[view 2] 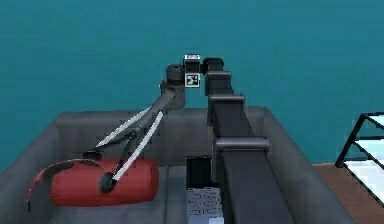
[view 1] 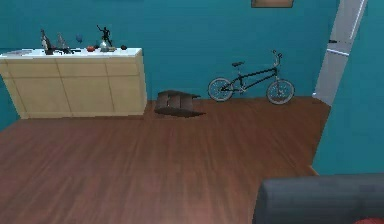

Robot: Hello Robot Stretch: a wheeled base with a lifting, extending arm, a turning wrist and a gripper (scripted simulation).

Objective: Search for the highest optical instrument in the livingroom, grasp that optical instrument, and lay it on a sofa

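Lying nr claw (view 2: 103,168): red bolster (view 2: 140,184) on sofa (view 2: 60,126)

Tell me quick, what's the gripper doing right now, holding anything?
Gripper: cannot tell whether it holds anything; its far end sits at a red cylindrical cushion lying on the grey sofa.

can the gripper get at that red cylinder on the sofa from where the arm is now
Probably yes. The gripper slants its fingers down at the red cylinder lying on the grey sofa seat, with nothing between them. Whether they touch it cannot be told.
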